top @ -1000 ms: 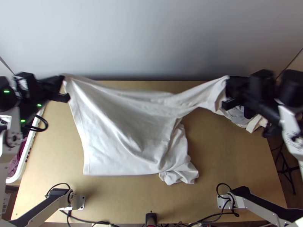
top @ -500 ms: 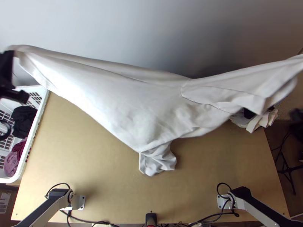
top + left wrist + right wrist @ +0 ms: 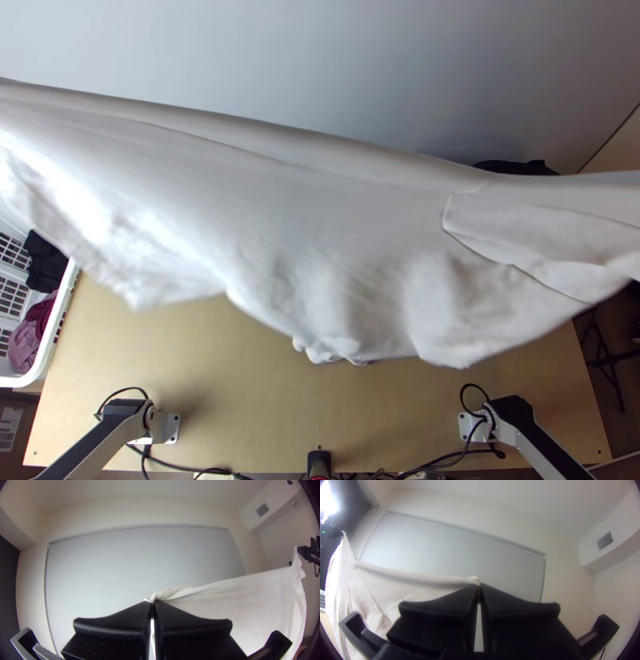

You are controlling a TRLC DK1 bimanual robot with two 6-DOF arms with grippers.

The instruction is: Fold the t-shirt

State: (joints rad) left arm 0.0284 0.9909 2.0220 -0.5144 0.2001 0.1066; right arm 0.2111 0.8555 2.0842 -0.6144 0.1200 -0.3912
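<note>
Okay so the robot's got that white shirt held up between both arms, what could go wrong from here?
The left end effector and right end effector each pinch the shirt near the fingertips, with its upper edge drawn taut, so a corner might slip out.

The lower edge hangs unevenly, so it could land creased on the table.

Lowered too far left, it might snag on the white basket.
</note>
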